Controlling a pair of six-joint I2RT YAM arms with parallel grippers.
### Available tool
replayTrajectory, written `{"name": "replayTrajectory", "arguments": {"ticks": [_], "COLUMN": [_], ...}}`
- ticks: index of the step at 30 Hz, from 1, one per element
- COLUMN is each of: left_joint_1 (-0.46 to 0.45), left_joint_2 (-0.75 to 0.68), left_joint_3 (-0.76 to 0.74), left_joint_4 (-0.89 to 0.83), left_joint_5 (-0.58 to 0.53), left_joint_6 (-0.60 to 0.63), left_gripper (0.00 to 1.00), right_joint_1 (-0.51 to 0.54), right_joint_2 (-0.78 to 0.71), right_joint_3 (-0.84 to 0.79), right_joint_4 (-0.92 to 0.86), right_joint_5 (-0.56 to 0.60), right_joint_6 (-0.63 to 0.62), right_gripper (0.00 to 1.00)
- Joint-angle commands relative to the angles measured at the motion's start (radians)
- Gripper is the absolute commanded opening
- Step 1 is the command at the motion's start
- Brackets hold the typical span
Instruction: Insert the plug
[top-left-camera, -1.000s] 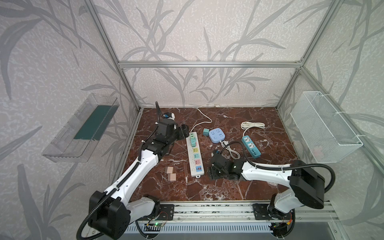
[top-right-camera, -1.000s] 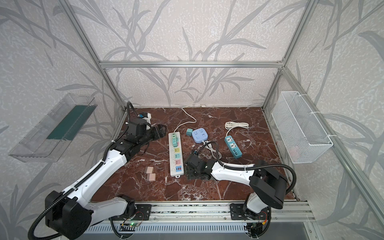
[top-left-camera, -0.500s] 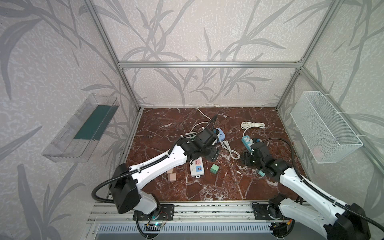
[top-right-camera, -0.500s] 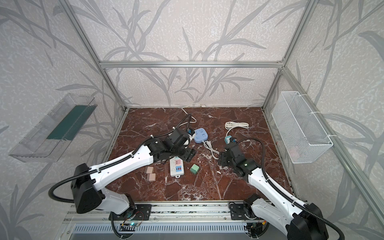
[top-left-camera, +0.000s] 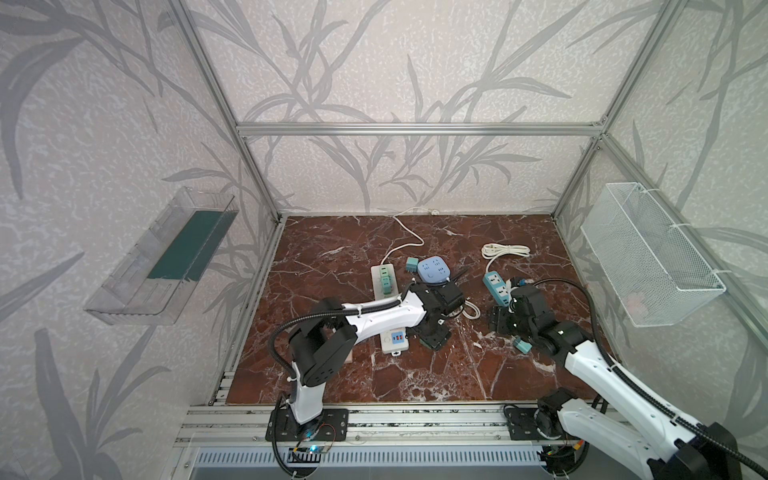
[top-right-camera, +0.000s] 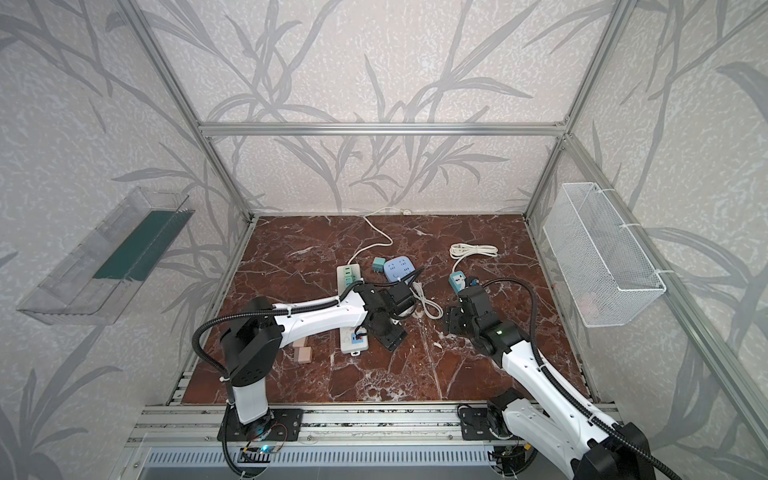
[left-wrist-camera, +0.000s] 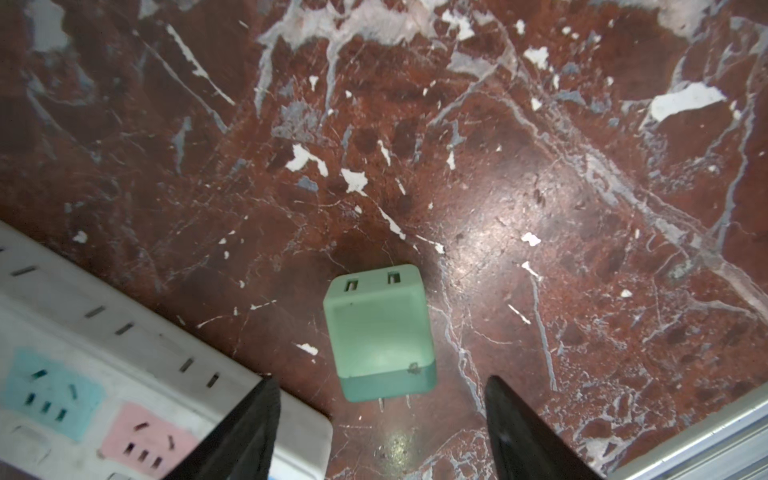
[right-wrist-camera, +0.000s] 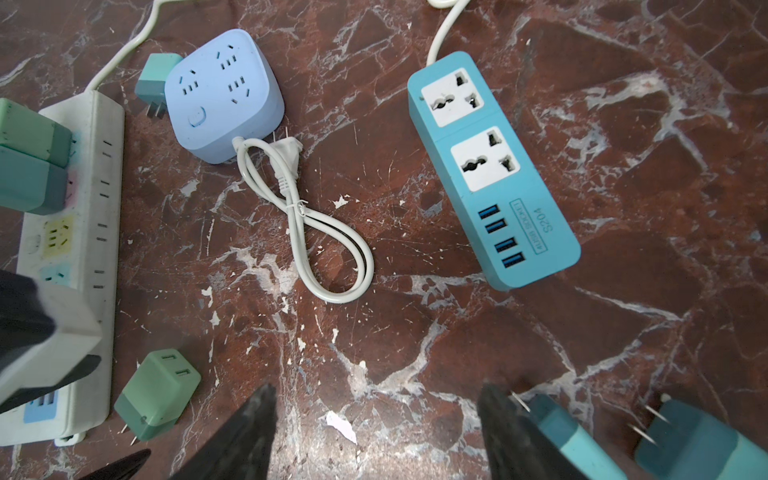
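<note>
My left hand (left-wrist-camera: 381, 379) is released. Its two black fingers (left-wrist-camera: 249, 432) stand wide apart, and the mint-green cube plug with a darker green base (left-wrist-camera: 380, 332) lies flat on the red-brown marble worktop (left-wrist-camera: 540, 166) just ahead of the gap, touched by neither finger. The plug's two metal prongs point back toward the hand, and its two slots face away.

Close by, on one finger's side, I see the end of the long white power strip with pastel socket panels (left-wrist-camera: 83, 353). Plug and strip are apart. In both top views this hand hangs nose-down beside the near end of that strip.

My right hand (right-wrist-camera: 376, 399) is released as well, with only bare marble between its fingers. A teal cube plug (right-wrist-camera: 557, 432) lies right against one finger, though I cannot tell whether they touch. A second teal plug (right-wrist-camera: 690, 444) lies just beyond it.

Ahead of this hand lies a bright blue power strip with two white sockets and four USB ports (right-wrist-camera: 490, 174). Farther over is a pale blue rounded socket block (right-wrist-camera: 224, 95), its white looped cord (right-wrist-camera: 307, 232) lying beside it. A small green plug (right-wrist-camera: 154, 79) sits at the block's corner. Two green plugs (right-wrist-camera: 31, 137) are seated side by side in the far part of the white strip.
</note>
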Motion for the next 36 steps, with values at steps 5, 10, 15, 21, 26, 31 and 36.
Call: {"name": "replayTrajectory", "arguments": {"ticks": [5,10,15,21,26,31,36], "left_joint_1": [-0.004,-0.004,-0.005,-0.009,-0.028,-0.043,-0.045], "left_joint_2": [0.094,0.104,0.043,-0.267,-0.555,-0.559,-0.543], "left_joint_3": [0.025,0.002,-0.039,-0.225,-0.642,-0.84,-0.825], "left_joint_4": [0.017,0.046,0.097,0.426,1.142,1.585,1.557], "left_joint_5": [-0.026,-0.043,-0.019,-0.015,-0.054,-0.079,0.046], "left_joint_6": [-0.023,-0.051,-0.048,0.013,0.177,0.36,0.428], "left_gripper": [0.72,0.59,0.31,0.08,0.0,0.0,0.0], "right_joint_1": [-0.007,-0.008,-0.009,-0.006,0.004,0.088,0.18], "right_joint_2": [-0.001,-0.004,-0.013,-0.059,-0.063,-0.004,0.107], "right_joint_3": [0.008,0.028,0.058,0.099,0.17,0.291,0.376], "right_joint_4": [0.005,-0.015,-0.039,-0.077,-0.101,-0.147,-0.162], "right_joint_5": [-0.03,-0.037,-0.039,-0.06,-0.184,-0.26,-0.343], "right_joint_6": [-0.024,-0.032,-0.033,-0.054,-0.077,-0.108,-0.118], "right_gripper": [0.76,0.76,0.75,0.7,0.55,0.46,0.52]}}
